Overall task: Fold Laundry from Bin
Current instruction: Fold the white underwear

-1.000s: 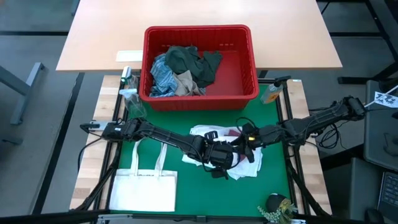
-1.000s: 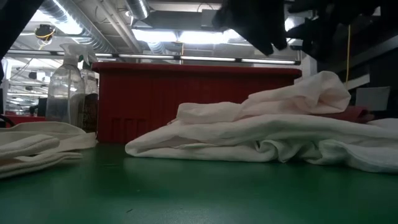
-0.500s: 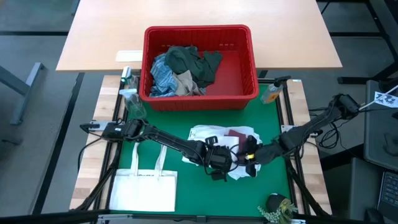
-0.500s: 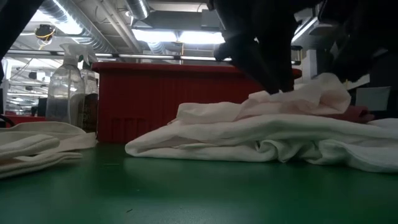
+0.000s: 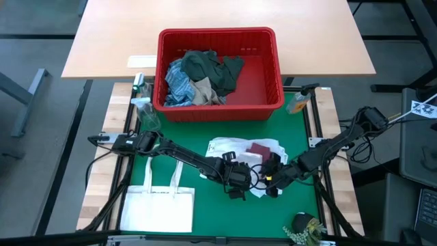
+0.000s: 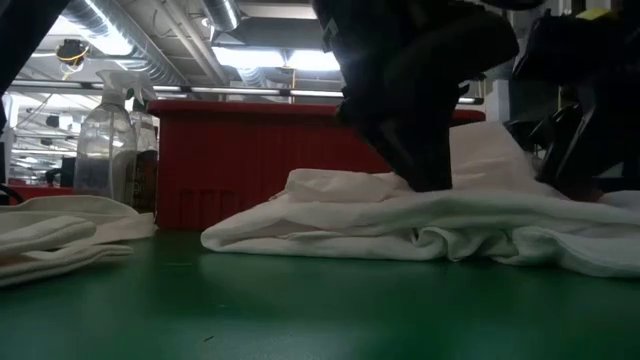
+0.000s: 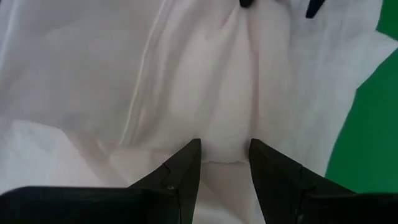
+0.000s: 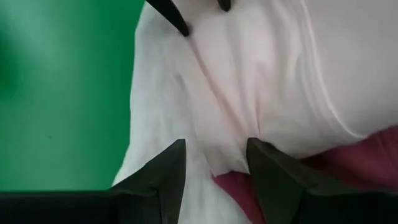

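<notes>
A white garment (image 5: 225, 147) lies crumpled on the green mat, with a maroon piece (image 5: 259, 149) on its far right part. Both grippers are low over its near side. My left gripper (image 5: 235, 186) is open, and a raised fold of the white cloth (image 7: 224, 124) runs between its fingers. My right gripper (image 5: 272, 184) is open too, over white cloth next to the maroon piece (image 8: 373, 155). The red bin (image 5: 217, 109) stands behind on the wooden table and holds more laundry (image 5: 201, 75): dark green, striped blue and beige. My left gripper comes slanting down from the table's left, and its open fingertips (image 7: 189, 152) stand on the white garment on either side of a raised fold. The garment lies slack on the mat. My right gripper comes slanting down from the table's right. Its open fingertips (image 8: 177, 152) stand on the white cloth close to its near edge, which lies on the mat.
A flat white tote bag (image 5: 158, 208) lies at the mat's near left. A clear spray bottle (image 5: 141, 102) stands left of the bin and a small yellow bottle (image 5: 298, 102) to its right. Bare green mat (image 5: 205, 212) lies in front of the garment.
Both grippers have come down onto the white garment, staying open. My right gripper has also gone toward the table's near edge and turned. The garment's raised hump on the right still stands about as high.
</notes>
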`<state>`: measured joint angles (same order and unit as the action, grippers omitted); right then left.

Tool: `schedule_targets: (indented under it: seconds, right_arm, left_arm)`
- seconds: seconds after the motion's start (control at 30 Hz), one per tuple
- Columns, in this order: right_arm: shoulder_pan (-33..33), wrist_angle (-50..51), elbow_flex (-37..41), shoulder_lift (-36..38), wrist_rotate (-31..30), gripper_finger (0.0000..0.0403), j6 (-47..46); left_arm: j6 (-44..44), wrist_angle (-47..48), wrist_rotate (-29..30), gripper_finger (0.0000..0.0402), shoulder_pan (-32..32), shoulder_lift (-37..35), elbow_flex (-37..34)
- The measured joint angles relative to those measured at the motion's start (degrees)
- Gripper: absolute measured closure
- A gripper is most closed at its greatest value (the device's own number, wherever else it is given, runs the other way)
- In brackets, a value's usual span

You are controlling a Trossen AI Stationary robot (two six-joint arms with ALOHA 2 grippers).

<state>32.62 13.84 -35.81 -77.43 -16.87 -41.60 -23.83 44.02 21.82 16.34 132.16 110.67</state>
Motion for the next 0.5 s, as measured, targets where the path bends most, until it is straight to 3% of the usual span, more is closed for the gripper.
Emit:
schedule_targets:
  seconds: [0.23,0.5]
  right_arm:
    - [0.0,0.3,-2.3,2.1,1.5,0.0233,0.4]
    - [0.0,5.3,-7.5,3.6,0.2,0.0233,7.3]
  left_arm:
    - [-0.1,0.3,-2.2,0.0269,0.0,-0.1,1.8]
    - [0.3,0.3,-3.0,0.0269,0.3,-0.1,6.5]
